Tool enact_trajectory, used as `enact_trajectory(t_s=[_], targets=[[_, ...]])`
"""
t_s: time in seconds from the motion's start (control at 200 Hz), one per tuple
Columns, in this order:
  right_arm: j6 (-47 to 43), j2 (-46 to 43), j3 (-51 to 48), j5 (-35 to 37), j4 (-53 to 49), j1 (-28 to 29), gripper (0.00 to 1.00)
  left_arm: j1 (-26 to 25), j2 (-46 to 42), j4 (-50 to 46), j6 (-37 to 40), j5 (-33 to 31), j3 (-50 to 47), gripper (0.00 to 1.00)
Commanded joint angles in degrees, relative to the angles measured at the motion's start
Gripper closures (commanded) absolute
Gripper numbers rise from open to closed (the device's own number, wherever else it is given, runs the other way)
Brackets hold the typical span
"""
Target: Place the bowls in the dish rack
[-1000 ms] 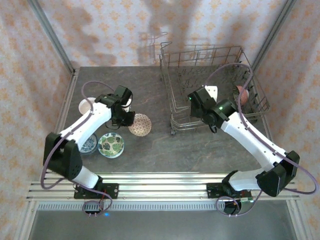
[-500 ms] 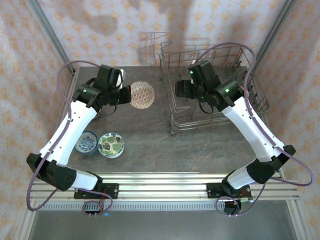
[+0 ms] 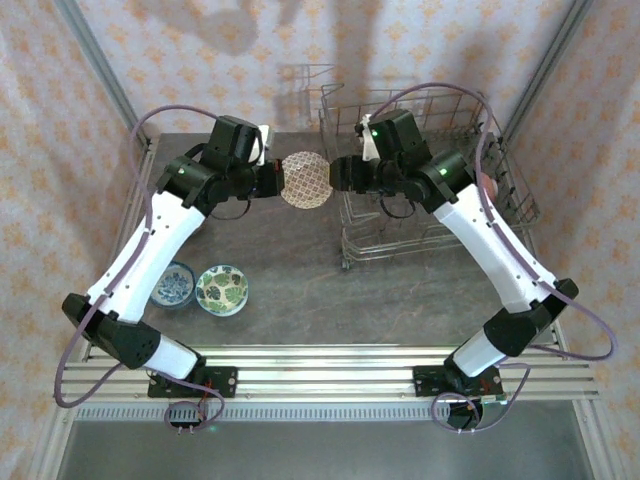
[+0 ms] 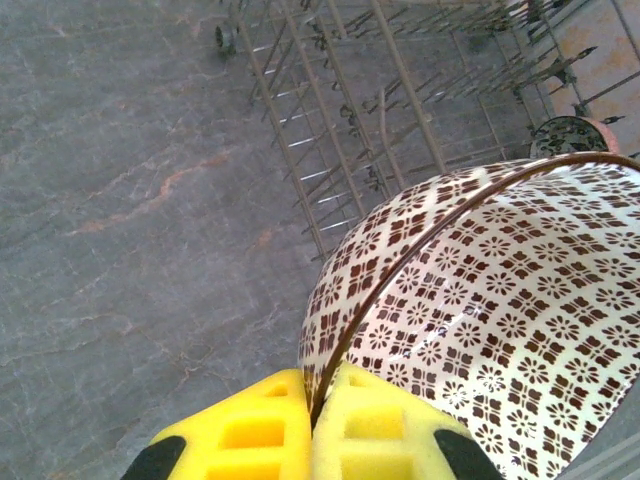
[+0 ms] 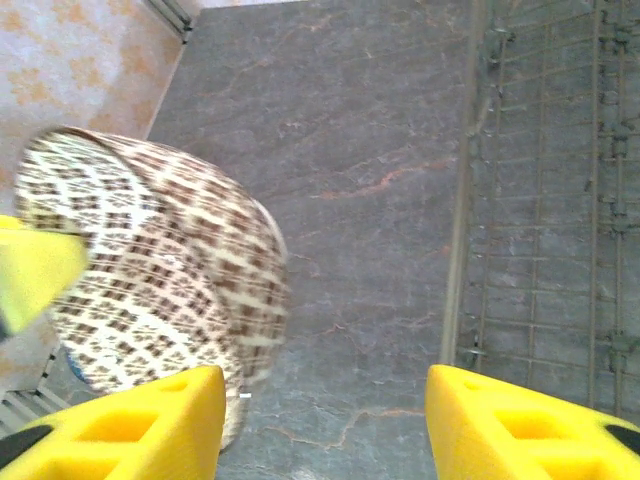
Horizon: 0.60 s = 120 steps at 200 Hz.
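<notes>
Handover in mid-air. The brown-and-white patterned bowl (image 3: 304, 180) is clamped by its rim in the left gripper (image 4: 312, 400) and presented just beside the dish rack (image 3: 430, 97), evidently so that it can be taken by the right gripper (image 5: 325, 385), whose jaws are spread apart at the bowl's opposite side.

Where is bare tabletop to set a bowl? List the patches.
Free: the middle of the table, between the green bowl, the dish rack and the front rail. Crowded: the near-left, with the blue bowl beside it, and around the brown-white bowl held in the air.
</notes>
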Motion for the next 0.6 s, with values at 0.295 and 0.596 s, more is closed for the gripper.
enact_trajectory(t_s=[0.295,0.596], targets=[[0.06,-1.22,-2.96,4.84,1.05,0.23,0.56,-3.94,0.99,2.47,-2.59,0.3,5.96,1.0],[1.09,-3.59,-5.25,8.29,2.43,0.23,0.75,-6.7,2.14,1.14,-3.22,-3.47,7.41,1.0]])
